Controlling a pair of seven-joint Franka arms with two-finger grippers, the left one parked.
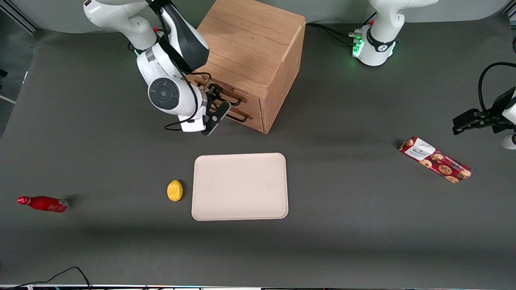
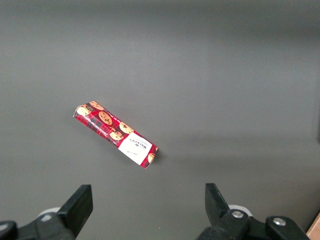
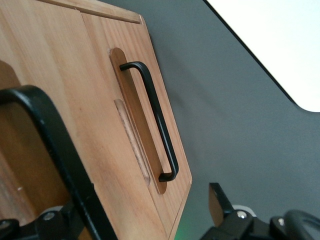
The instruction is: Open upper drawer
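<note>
Gripper [image 1: 215, 105] at the cabinet front, fingers spread around the upper drawer's handle [image 3: 55, 155].

Upper drawer [image 1: 225, 93] shut flush in the oak cabinet [image 1: 252, 56] near the counter's [image 1: 342, 121] edge farthest from the front camera. Lower handle [image 3: 155, 125] free beside the gripper. Nearer the front camera: beige tray [image 1: 240, 186], lemon [image 1: 174, 190] just beside it. Red bottle [image 1: 43, 204] toward the working arm's end, cookie box [image 1: 435, 159] toward the parked arm's.

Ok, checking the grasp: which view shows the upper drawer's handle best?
Right wrist view: the handle runs close between the fingers of the open claw. Front view: arm mostly hides it. Left wrist view: not shown.
</note>
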